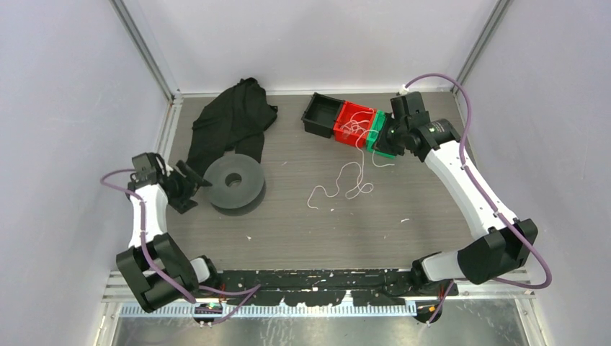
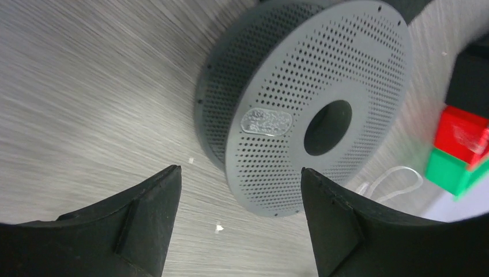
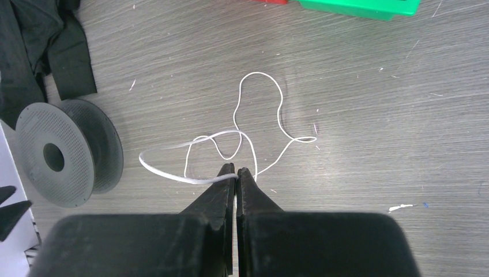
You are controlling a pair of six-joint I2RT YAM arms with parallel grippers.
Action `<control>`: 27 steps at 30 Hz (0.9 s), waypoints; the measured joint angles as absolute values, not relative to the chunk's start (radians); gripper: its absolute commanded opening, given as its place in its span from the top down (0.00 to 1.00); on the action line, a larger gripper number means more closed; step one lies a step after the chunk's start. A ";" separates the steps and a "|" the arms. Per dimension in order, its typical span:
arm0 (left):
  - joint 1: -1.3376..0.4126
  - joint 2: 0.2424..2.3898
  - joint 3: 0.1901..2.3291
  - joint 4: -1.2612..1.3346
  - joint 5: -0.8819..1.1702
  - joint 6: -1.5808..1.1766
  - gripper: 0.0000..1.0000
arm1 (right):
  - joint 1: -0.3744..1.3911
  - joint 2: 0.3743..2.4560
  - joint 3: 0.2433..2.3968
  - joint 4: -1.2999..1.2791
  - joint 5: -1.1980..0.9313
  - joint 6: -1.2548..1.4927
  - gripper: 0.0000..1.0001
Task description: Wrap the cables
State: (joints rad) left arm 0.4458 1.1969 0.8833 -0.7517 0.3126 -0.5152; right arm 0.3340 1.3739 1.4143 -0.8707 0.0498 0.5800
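Right pincer (image 3: 236,172): clamped tight on a white cable (image 3: 173,178)!
Cable: loops trail across the tabletop (image 3: 375,144), twelve o'clock from the tips.
Left pincer (image 2: 239,170): spread wide, perforated grey spool (image 2: 277,86) just ahead at one o'clock.

Smooth white cables (image 3: 257,73), matt wood-grain table (image 3: 375,115), perforated plastic spool (image 2: 346,63).

White arm links (image 1: 461,180), black joints (image 1: 497,252), purple cables (image 1: 434,75); tool (image 3: 236,171) fingers (image 3: 216,193) black, wedge-shaped

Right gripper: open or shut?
Shut. In the right wrist view, the right gripper fingertips meet, pinching the thin white curly cable.
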 measured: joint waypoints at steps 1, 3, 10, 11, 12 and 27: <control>0.456 1.200 0.844 -0.725 0.357 -0.535 0.22 | 0.334 1.375 1.414 -0.869 0.045 0.578 1.00; 0.458 1.207 0.794 -0.669 0.427 -0.572 0.22 | 0.334 1.375 1.414 -0.868 0.037 0.576 0.99; 0.458 1.216 0.611 -0.392 0.603 -0.717 0.23 | 0.334 1.375 1.414 -0.862 0.024 0.572 0.99; 0.458 1.220 0.596 -0.362 0.616 -0.730 0.23 | 0.334 1.375 1.414 -0.861 0.021 0.572 0.99; 0.458 1.225 0.583 -0.335 0.626 -0.739 0.24 | 0.334 1.375 1.414 -0.861 0.016 0.572 0.99; 0.455 1.262 0.576 -0.078 0.753 -0.841 0.92 | 0.334 1.380 1.414 -0.847 -0.036 0.574 0.99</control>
